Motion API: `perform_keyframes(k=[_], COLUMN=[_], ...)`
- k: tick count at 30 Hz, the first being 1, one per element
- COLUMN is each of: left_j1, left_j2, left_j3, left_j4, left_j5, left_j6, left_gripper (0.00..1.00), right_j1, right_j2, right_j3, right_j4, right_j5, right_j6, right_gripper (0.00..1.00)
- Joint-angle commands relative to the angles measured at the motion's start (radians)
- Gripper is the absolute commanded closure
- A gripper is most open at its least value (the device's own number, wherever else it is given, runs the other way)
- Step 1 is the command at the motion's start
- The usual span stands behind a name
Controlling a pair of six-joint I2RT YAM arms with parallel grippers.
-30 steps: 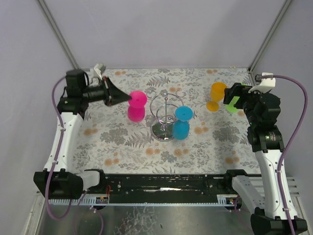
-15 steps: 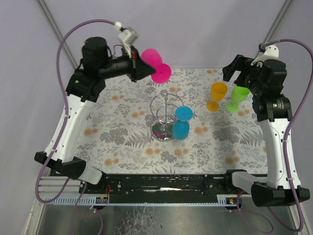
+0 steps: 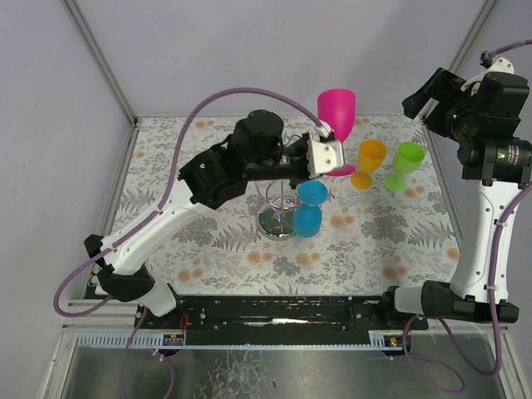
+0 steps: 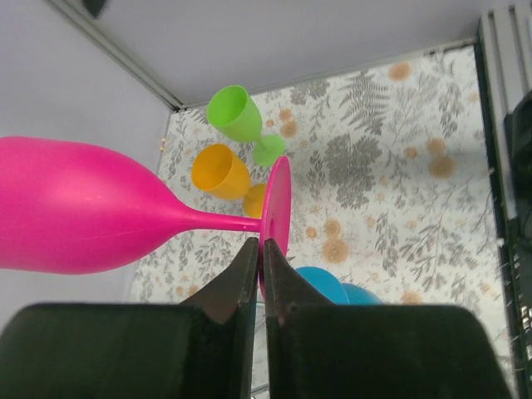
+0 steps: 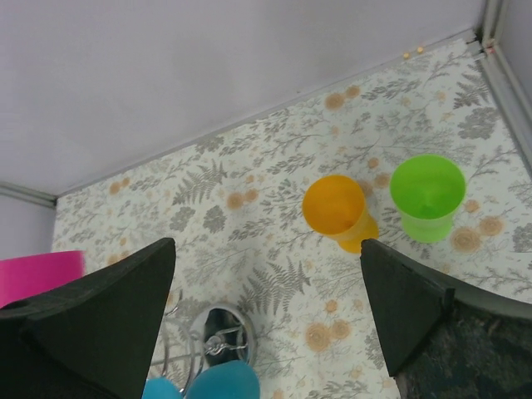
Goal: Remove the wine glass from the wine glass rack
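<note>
From above, four glasses, one rack and two arms show. The left gripper (image 3: 322,158) is clenched on the foot of the pink glass (image 3: 337,108), which it holds upright in the air, off the rack (image 3: 273,223) and up beyond its far right side. One blue glass (image 3: 308,218) hangs foot-up at the rack's right side. Two more glasses, the orange glass (image 3: 370,156) and the green glass (image 3: 408,158), stand upright side by side on the table (image 3: 208,241), right of the rack, orange nearer to it. The right gripper (image 3: 426,98) is raised high at the far right corner, well apart from every glass, holding nothing. The left wrist view shows the two fingers (image 4: 241,270) pressed together on the rim of the pink foot, the stem and bowl running off to the left; past it, the orange and green glasses stand near the table's corner, and the blue one peeks out just below the foot. In the right wrist view, the two fingers (image 5: 100,307) stand wide apart with nothing between them; below lie the orange and green glasses at right, the rack's round base and the blue glass at the bottom edge, and a sliver of pink at the left edge.
</note>
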Motion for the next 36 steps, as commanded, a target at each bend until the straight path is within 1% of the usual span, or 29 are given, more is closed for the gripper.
perform_keyframes(k=[1, 6, 8, 10, 13, 16, 21, 28, 36], left_j1=[-0.08, -0.141, -0.157, -0.17, -0.189, -0.207, -0.232, -0.265, -0.284], left_j2=[-0.021, -0.023, -0.018, -0.014, -0.009, -0.004, 0.006, 0.024, 0.032], left_j3=[-0.096, -0.175, -0.189, -0.2, -0.209, -0.217, -0.227, -0.225, -0.227], left_j4=[0.067, 0.105, 0.112, 0.118, 0.126, 0.126, 0.126, 0.121, 0.12], left_j5=[-0.11, -0.132, -0.134, -0.136, -0.137, -0.14, -0.141, -0.146, -0.157], left_j6=[0.248, 0.358, 0.386, 0.408, 0.428, 0.45, 0.487, 0.513, 0.544], left_gripper=[1.0, 1.0, 1.0, 1.0, 1.0, 1.0, 1.0, 1.0, 1.0], right_j1=[-0.009, -0.009, -0.009, -0.009, -0.009, -0.009, -0.009, -0.007, 0.008], right_j2=[-0.019, -0.023, -0.032, -0.044, -0.056, -0.076, -0.089, -0.107, -0.139], right_j3=[0.093, 0.085, 0.06, 0.033, -0.009, -0.056, -0.068, -0.14, -0.259], right_j4=[-0.09, -0.156, -0.174, -0.19, -0.222, -0.22, -0.212, -0.201, -0.206], right_j5=[-0.162, -0.401, -0.479, -0.525, -0.555, -0.602, -0.669, -0.726, -0.709], right_j6=[0.039, 0.058, 0.057, 0.05, 0.027, 0.017, 0.004, 0.008, -0.021], right_gripper=[0.01, 0.01, 0.01, 0.0, 0.0, 0.0, 0.01, 0.06, 0.06])
